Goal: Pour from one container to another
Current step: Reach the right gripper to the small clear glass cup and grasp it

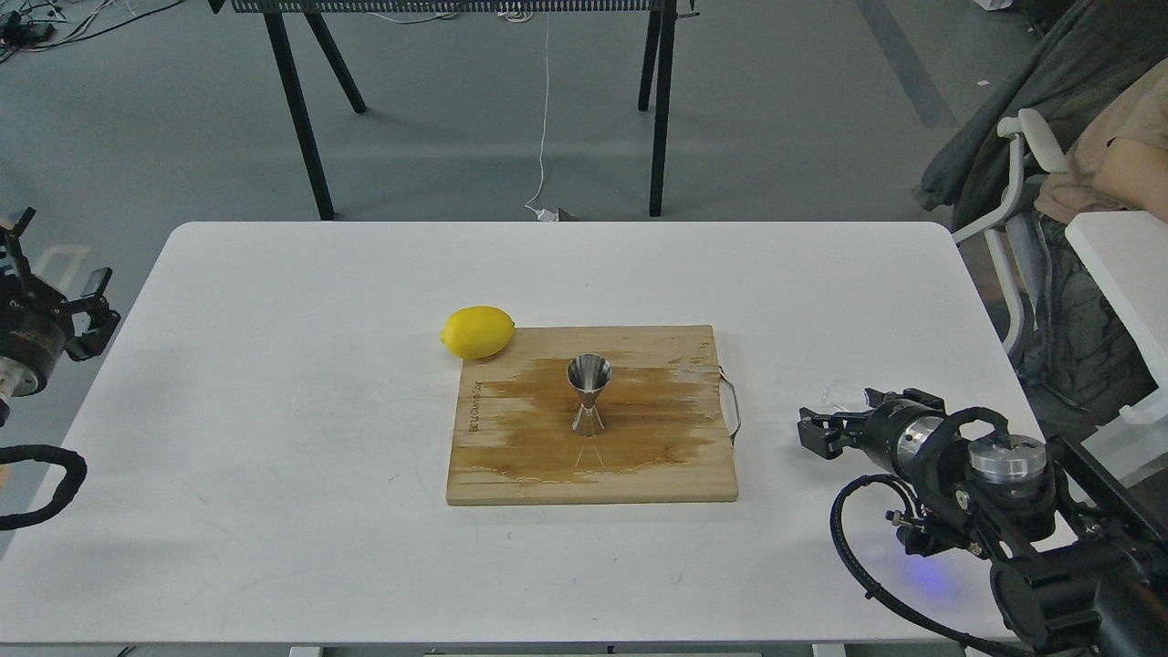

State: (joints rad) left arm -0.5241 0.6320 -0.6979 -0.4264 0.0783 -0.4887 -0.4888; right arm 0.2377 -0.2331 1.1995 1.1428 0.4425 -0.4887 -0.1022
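The steel hourglass jigger (589, 394) stands upright in the middle of a wooden cutting board (511, 465), on a wet brown stain. The small clear glass cup (845, 394) sits on the white table right of the board; only its upper rim shows, behind my right gripper. That right gripper (810, 431) lies low over the table, pointing left, right in front of the cup, its two dark fingers apart with nothing seen clamped. Whether they touch the glass I cannot tell. Off the table's left edge, far from both containers, my left gripper (55, 260) is open and empty.
A yellow lemon (477, 331) rests at the board's far-left corner. The board has a metal handle (733, 406) on its right side, towards the cup. A chair with clothes (1049, 164) and a second white table (1118, 265) stand to the right.
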